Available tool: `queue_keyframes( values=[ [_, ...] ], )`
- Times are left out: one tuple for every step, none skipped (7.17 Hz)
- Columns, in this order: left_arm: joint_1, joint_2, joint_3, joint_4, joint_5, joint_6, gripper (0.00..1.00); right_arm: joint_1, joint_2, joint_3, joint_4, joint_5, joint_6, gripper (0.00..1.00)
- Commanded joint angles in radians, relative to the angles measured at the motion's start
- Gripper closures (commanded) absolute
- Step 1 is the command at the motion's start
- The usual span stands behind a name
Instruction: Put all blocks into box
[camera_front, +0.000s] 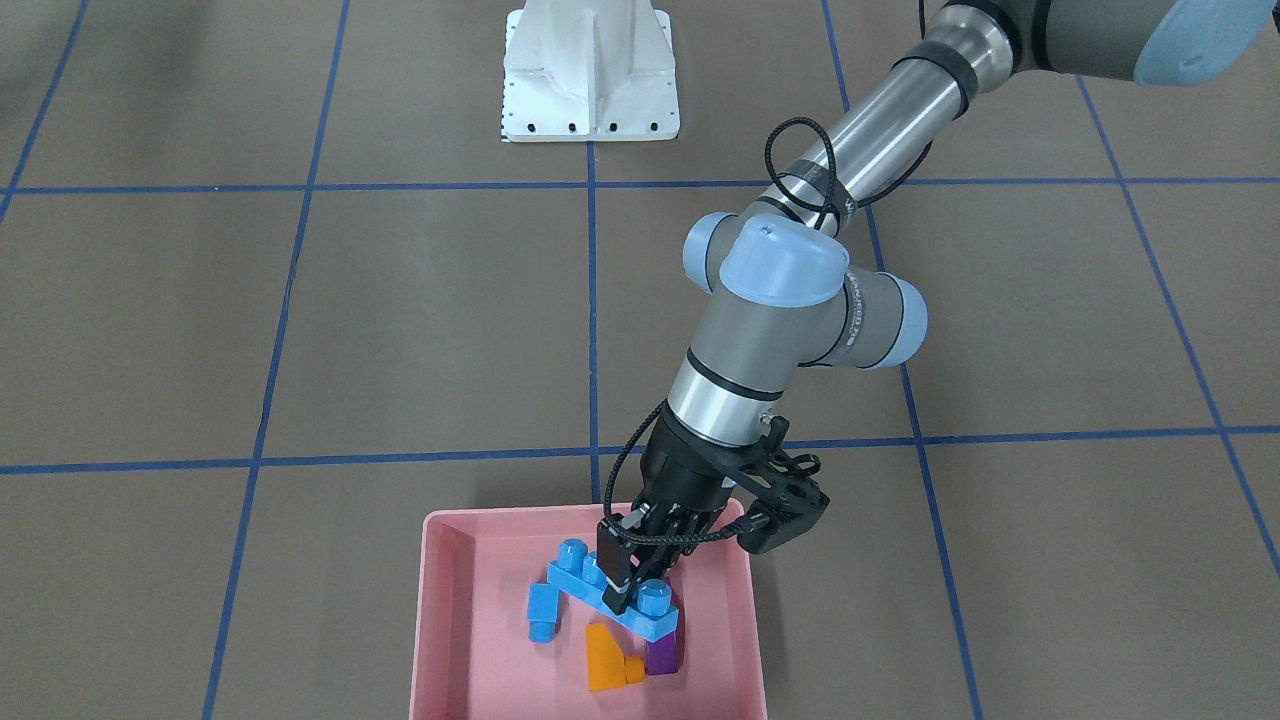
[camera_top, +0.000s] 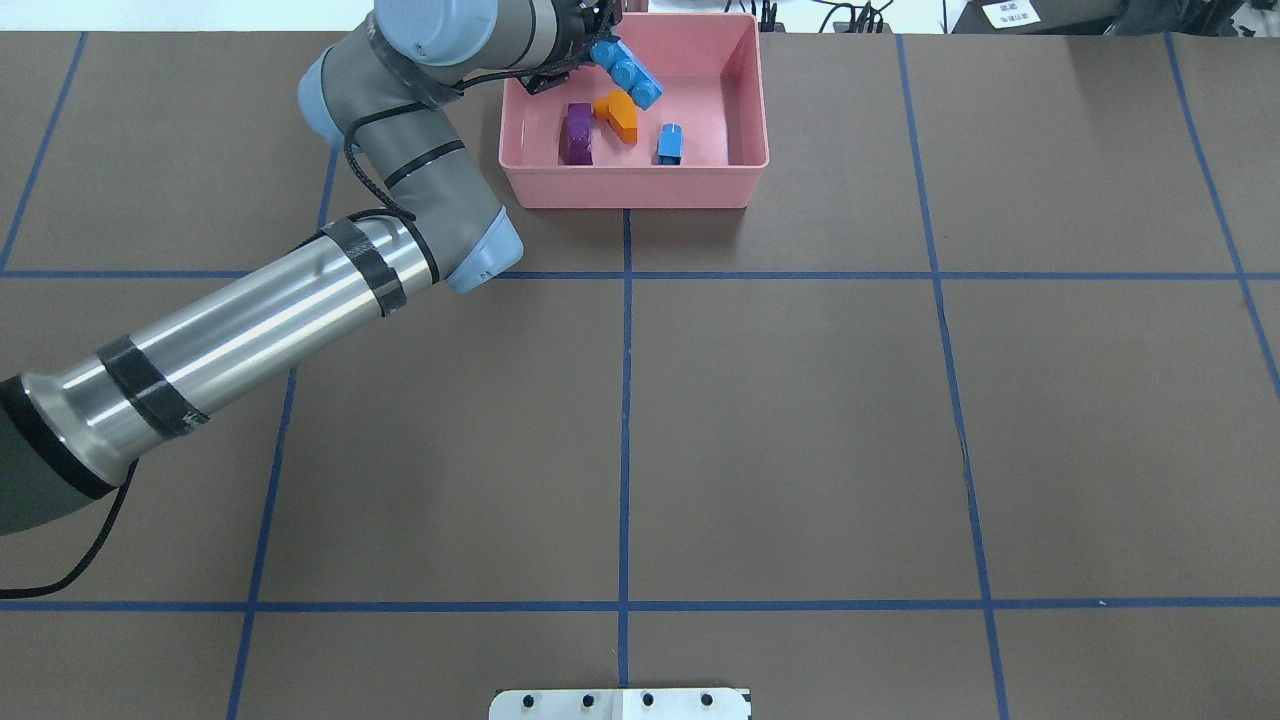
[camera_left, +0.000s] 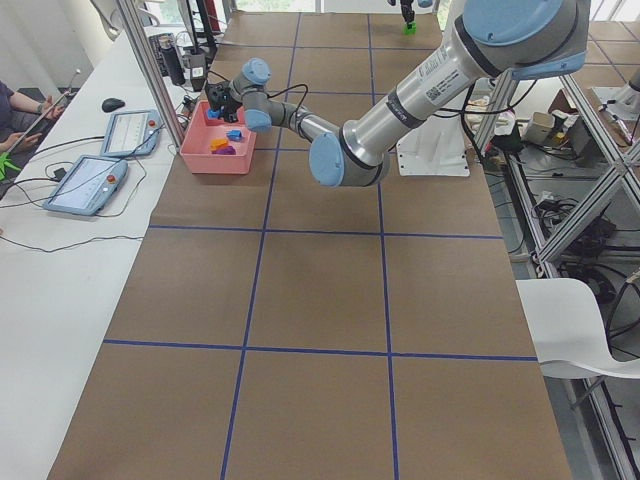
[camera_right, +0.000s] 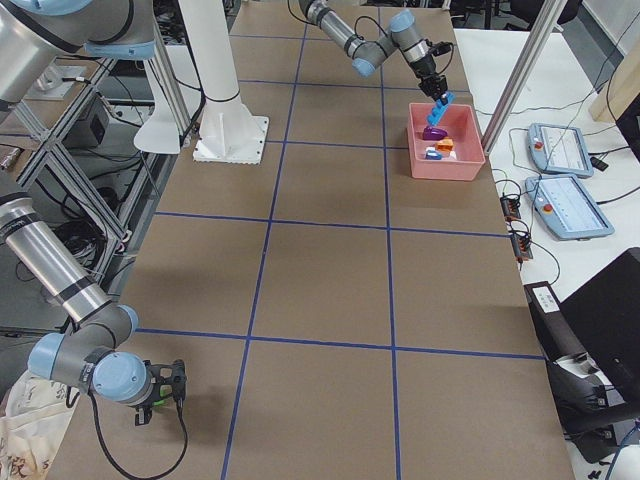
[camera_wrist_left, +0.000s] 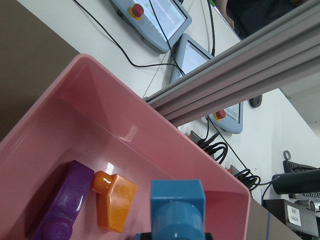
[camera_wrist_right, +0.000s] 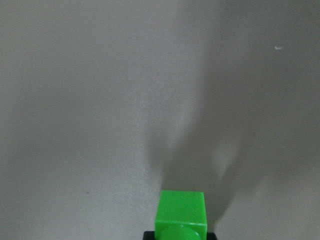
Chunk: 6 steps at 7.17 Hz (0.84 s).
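Brown tabletop (camera_front: 400, 330) taped in blue squares filled the front view, where the left gripper (camera_front: 620, 585) was clamped across the flat sides of the long blue block (camera_front: 652, 622), holding it tilted over the pink box (camera_front: 440, 620). The small blue block (camera_front: 543, 606), orange block (camera_front: 604, 658) and purple block (camera_front: 662, 655) lay inside. Overhead, that hold sat by the box's far left corner. From the left end, the right gripper (camera_left: 408, 20) hung well apart, apparently pinching the small green block (camera_left: 408, 30); its wrist camera showed green at its tips. Light, rigid and glossy, these bricks would probably slip unless squeezed on flat faces, not studs.
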Motion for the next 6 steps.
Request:
queue_keyframes(
  values=[
    [0.001, -0.024, 0.04, 0.004, 0.06, -0.074, 1.0, 0.001, 0.0, 0.001, 0.032, 0.005, 0.004, 1.0],
    [0.001, -0.024, 0.044, 0.006, 0.066, -0.082, 0.9, 0.001, 0.002, 0.007, 0.032, 0.008, 0.005, 1.0],
    [0.007, -0.024, 0.051, 0.006, 0.064, -0.079, 0.04, 0.003, 0.006, 0.012, 0.032, 0.04, 0.007, 1.0],
    [0.014, -0.024, 0.051, 0.007, 0.064, -0.078, 0.0, 0.001, 0.008, 0.021, 0.031, 0.056, 0.007, 1.0],
    [0.014, -0.023, 0.051, 0.007, 0.064, -0.079, 0.0, -0.009, -0.001, 0.049, 0.029, 0.057, 0.007, 1.0],
    [0.014, -0.023, 0.051, 0.007, 0.064, -0.081, 0.0, -0.022, -0.008, 0.082, 0.023, 0.086, 0.01, 1.0]
  ],
)
